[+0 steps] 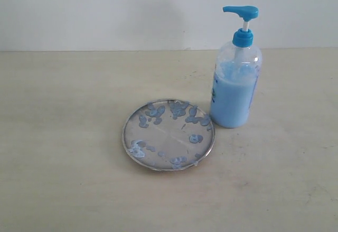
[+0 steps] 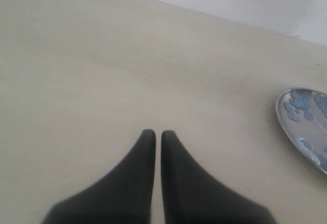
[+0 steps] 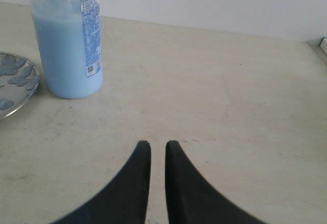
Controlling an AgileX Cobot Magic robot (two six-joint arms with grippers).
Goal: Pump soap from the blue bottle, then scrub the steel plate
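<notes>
- The blue bottle [image 1: 235, 92] stands upright just beside the steel plate [image 1: 168, 137], spout turned toward it — likely so soap [image 1: 154, 113] lands there
- Both the left gripper [image 2: 154, 133] and the right gripper [image 3: 158, 144] have fingers nearly together, holding nothing, clear of the bottle

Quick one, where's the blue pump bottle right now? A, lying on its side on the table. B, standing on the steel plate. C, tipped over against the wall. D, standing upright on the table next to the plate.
D: the blue bottle stands upright with its base on the table, beside the steel plate and not on it.
</notes>
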